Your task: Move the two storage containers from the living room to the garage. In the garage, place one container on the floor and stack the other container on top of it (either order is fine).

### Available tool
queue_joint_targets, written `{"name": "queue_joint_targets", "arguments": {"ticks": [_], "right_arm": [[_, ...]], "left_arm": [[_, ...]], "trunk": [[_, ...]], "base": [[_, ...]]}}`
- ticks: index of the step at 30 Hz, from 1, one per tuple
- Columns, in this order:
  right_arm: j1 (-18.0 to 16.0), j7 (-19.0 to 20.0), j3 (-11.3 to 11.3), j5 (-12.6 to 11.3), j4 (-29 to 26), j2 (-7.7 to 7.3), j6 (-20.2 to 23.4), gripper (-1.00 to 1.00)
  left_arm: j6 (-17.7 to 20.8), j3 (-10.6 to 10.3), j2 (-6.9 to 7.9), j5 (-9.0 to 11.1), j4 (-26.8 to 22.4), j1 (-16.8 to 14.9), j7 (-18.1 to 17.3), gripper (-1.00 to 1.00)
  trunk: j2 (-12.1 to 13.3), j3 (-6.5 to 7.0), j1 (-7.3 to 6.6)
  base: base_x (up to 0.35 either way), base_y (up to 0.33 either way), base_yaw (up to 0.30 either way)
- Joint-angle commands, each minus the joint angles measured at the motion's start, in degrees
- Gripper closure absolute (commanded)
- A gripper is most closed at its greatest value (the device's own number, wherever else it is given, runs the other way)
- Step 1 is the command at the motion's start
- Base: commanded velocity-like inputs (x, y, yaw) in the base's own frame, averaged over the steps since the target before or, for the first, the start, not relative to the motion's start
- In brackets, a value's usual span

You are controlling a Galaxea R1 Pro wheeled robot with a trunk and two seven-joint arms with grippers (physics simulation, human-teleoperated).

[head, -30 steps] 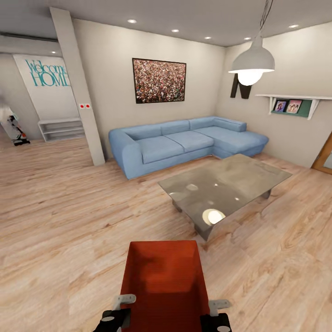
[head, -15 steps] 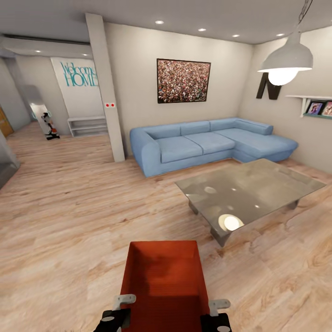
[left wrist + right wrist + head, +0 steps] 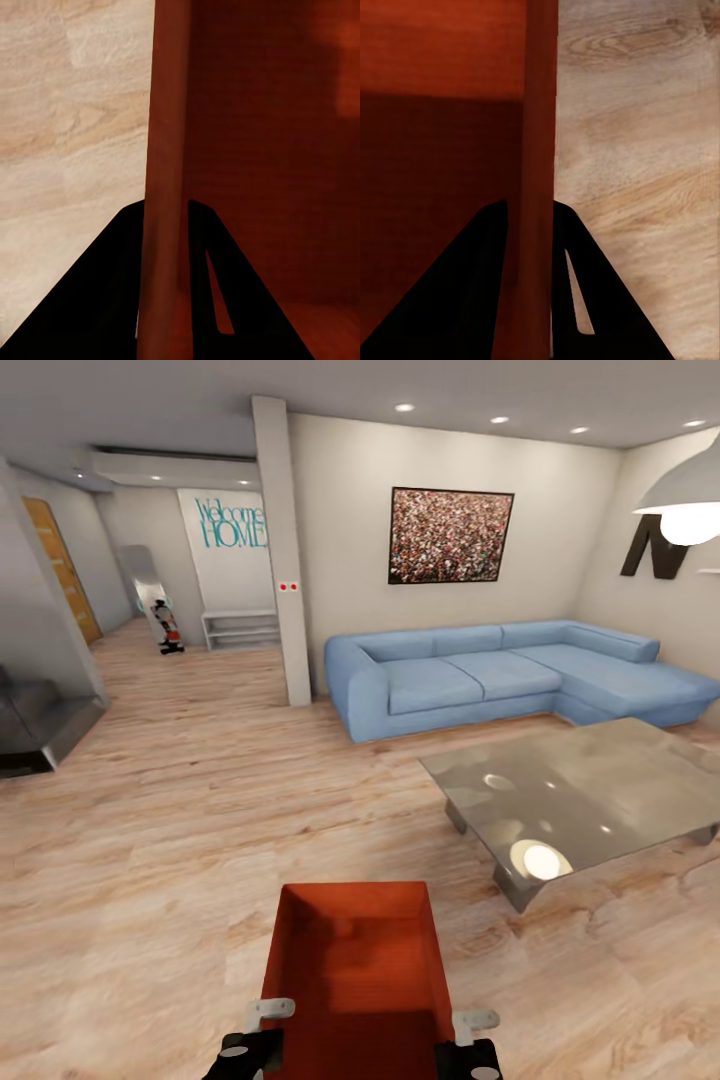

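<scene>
The plain orange-red rectangular storage container (image 3: 352,970) is carried low in front of the robot, above the light wood-plank flooring (image 3: 170,830) of the living room; its near end is cut off by the head view's lower edge, so only the open inside and the far wall can be seen. The left gripper (image 3: 166,300) straddles the container's left wall, one black finger on each side and clamped against it, and the right gripper (image 3: 534,300) pinches the right wall the same way. The glass-topped low coffee table (image 3: 585,800) and the white pendant lamp (image 3: 685,495) run off the right edge. Compared with half a second ago, the whole scene has slid rightward as the camera turned left: the blue corner sofa (image 3: 510,675) sits further right, and a wooden door (image 3: 62,565) has come into sight at the left.
</scene>
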Motion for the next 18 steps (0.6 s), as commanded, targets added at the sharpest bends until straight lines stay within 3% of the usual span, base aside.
{"name": "queue_joint_targets", "arguments": {"ticks": [1, 18], "right_arm": [[-0.1, -0.3, 0.2, -0.4, 0.1, -0.07, -0.2, 1.00], [-0.1, -0.3, 0.2, -0.4, 0.1, -0.07, -0.2, 1.00]], "left_arm": [[0.3, -0.4, -0.01, 0.3, -0.1, 0.0, 0.3, 1.00], [0.3, -0.4, -0.04, 0.3, -0.1, 0.0, 0.5, 1.00]], "trunk": [[0.0, -0.06, 0.00], [0.0, -0.06, 0.00]], "base": [[0.000, 0.000, 0.281], [0.000, 0.000, 0.281]]}}
